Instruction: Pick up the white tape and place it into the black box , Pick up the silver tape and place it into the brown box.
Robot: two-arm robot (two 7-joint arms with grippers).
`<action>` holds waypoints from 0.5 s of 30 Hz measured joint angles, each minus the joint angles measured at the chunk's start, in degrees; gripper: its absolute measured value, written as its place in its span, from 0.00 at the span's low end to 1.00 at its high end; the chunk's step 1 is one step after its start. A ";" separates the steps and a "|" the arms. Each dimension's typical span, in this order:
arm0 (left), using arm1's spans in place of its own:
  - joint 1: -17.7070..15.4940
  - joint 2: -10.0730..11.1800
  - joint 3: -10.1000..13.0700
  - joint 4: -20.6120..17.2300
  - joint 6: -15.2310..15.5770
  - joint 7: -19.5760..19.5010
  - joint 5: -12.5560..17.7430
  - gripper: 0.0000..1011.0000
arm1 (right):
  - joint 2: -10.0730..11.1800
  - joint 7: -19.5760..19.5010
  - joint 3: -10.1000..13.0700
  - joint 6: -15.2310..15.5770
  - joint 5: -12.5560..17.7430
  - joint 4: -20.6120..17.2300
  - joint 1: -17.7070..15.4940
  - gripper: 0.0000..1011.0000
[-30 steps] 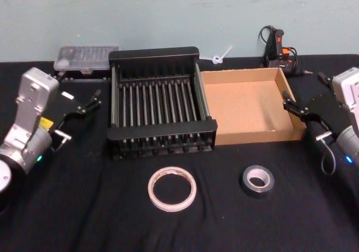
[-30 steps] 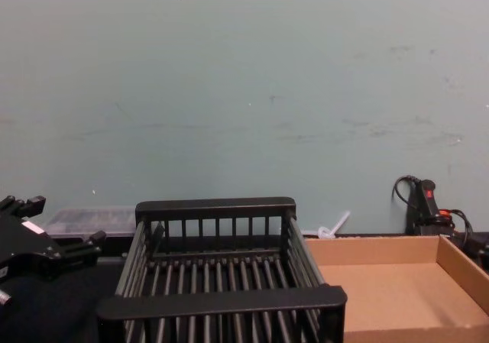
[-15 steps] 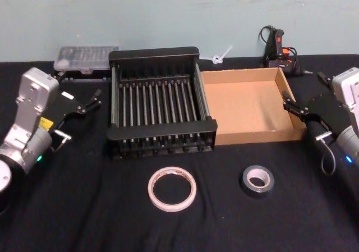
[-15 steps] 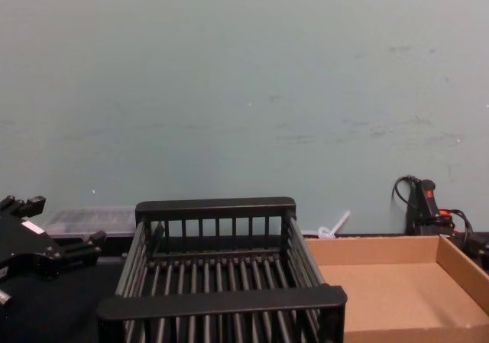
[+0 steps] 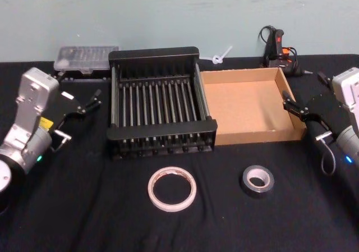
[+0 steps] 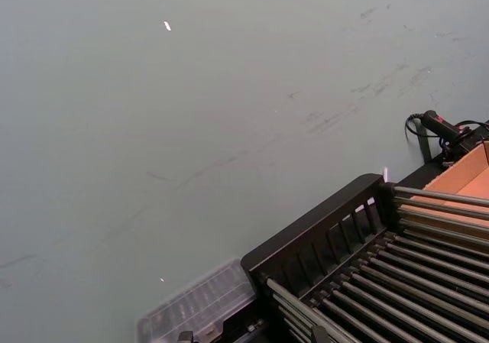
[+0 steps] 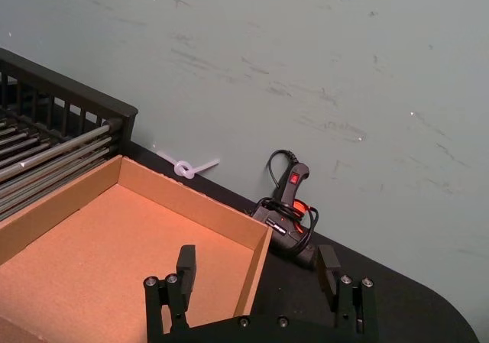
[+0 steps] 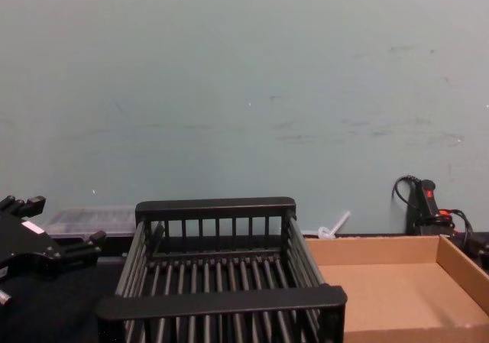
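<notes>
Jaws on both arms stand spread with nothing between them. From the head view, the left gripper (image 5: 84, 103) hangs over the left side of the black-covered table (image 5: 67, 207), just off the black box's left wall, and the right gripper (image 5: 305, 103) hangs at the right side, over the brown box's right wall. The white tape (image 5: 172, 189) is a large thin ring with a wide hollow centre and reddish print on its inner face; it lies flat near the table's front edge, ahead of the black box (image 5: 160, 103). The silver tape (image 5: 258, 181) is a smaller, thicker dark grey roll with a pale core, lying flat to the right of the white one and well apart from it, in front of the brown box (image 5: 249, 106). The two boxes sit side by side, touching or nearly so, toward the back of the table. The black one is a slatted crate with thick rims and holds nothing; the brown one is a shallow cardboard tray, likewise bare inside. A clear plastic case (image 5: 85, 58) sits at the back left corner and a black glue gun (image 5: 277, 50) at the back right.

The left wrist view looks across the crate's bars toward the wall.

In the right wrist view the two fingers (image 7: 186, 270) straddle the tray's far corner.

The chest view shows both boxes bare inside.
</notes>
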 joint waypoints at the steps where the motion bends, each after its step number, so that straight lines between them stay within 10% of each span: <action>1: 0.00 0.00 0.00 0.00 0.00 0.00 0.00 0.99 | 0.00 0.00 0.00 0.00 0.00 0.00 0.00 0.99; 15: 0.00 0.00 0.00 0.00 0.00 0.00 0.00 0.99 | -0.10 0.17 0.19 -0.02 0.00 0.01 -0.03 0.99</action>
